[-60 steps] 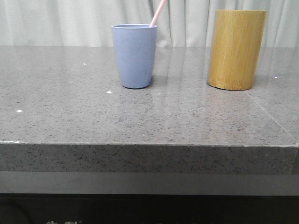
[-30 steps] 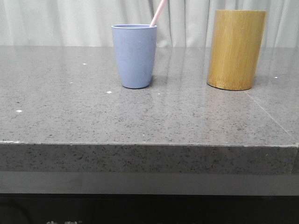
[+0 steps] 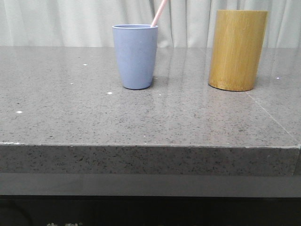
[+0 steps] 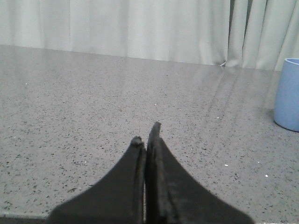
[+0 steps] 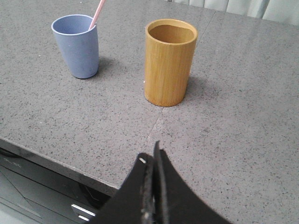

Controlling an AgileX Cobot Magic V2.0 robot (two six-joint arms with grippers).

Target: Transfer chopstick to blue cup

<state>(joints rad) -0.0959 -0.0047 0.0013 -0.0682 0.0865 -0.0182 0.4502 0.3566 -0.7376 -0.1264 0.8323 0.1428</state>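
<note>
Looks done: chopstick already leaning in blue cup, poking past rim. Best now: keep both arms back, no bumping cup. Left gripper pinched closed, empty; right gripper same. Count: 1 chopstick, 1 blue cup, 1 bamboo cup, apart on table.

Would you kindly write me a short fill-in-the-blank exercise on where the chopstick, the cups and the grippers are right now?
1. The pink chopstick stands inside the ____ cup.
2. The bamboo cup holds ____.
3. Seen from the front, the bamboo cup stands to the ____ of the blue one.
4. The left gripper and the right gripper are both ____ and empty.

Missing words: blue; nothing; right; shut
</note>
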